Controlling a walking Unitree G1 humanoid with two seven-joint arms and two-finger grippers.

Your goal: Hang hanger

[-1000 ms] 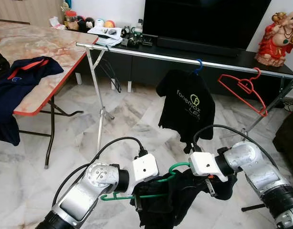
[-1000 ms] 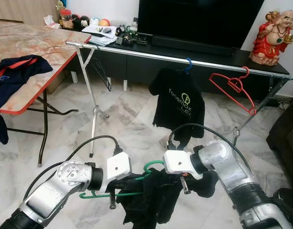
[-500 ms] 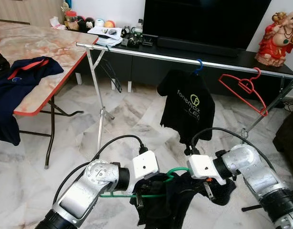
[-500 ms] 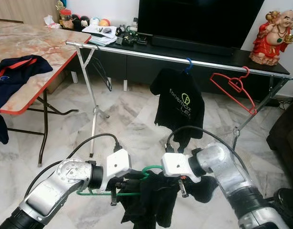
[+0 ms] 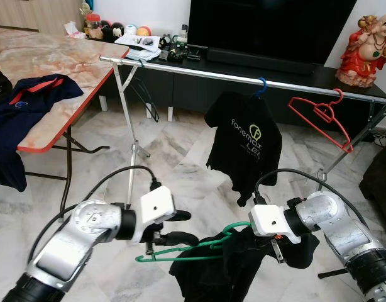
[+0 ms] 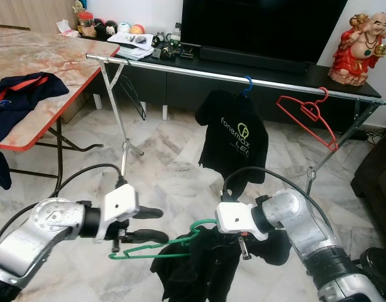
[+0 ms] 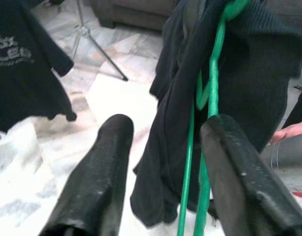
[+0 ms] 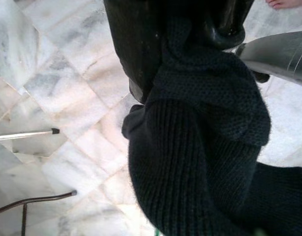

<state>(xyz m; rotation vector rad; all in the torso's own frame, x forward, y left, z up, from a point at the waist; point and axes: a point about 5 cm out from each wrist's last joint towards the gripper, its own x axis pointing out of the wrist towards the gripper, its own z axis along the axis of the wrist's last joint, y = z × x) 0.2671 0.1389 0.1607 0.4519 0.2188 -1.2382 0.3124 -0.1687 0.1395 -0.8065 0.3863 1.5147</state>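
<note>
A green hanger with a black knit garment draped over it hangs low in front of me. My right gripper is shut on the garment near the hanger's hook, and the cloth hides its fingertips. My left gripper is open just left of the hanger, its fingers apart, with the green wire beside one finger but not clamped. The silver clothes rail runs across ahead, above and beyond both grippers.
On the rail hang a black printed T-shirt on a blue hanger and an empty red hanger. A marble-top table with a dark blue garment stands left. A TV cabinet and a red statue sit behind.
My left gripper has let go of the green hanger, opened and drawn back to the left. The hanger and garment now hang from the right gripper alone.
</note>
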